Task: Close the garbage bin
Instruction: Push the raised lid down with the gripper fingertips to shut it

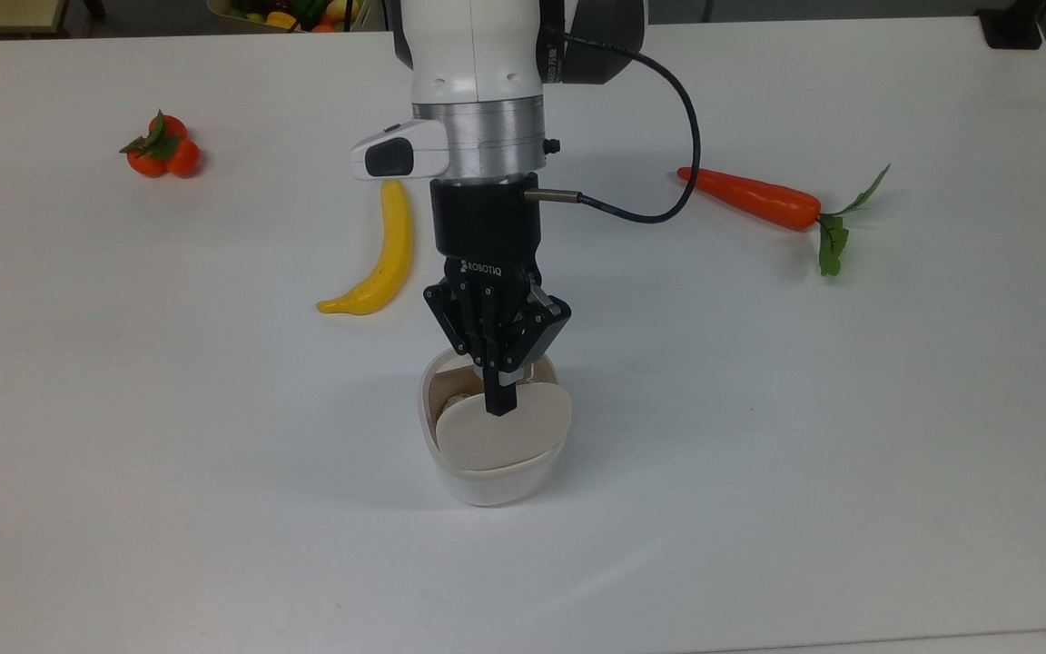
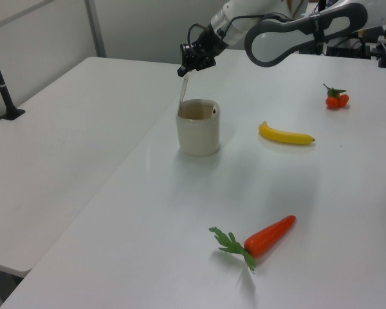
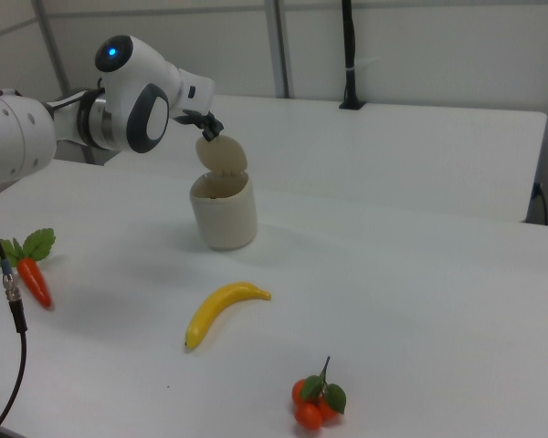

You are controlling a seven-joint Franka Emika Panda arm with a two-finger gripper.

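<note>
Garbage bin [image 1: 489, 472] in table [image 1: 850, 409] middle, lid [image 1: 500, 440] standing up open; gripper [image 1: 499, 404] at lid top edge, fingers closed together; banana [image 1: 379, 259], carrot [image 1: 754, 198], tomatoes [image 1: 162, 151] lie apart, blocking nothing

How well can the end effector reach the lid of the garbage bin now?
Probably yes: the end effector is already at the top edge of the upright lid of the garbage bin, and nothing stands between them.
</note>
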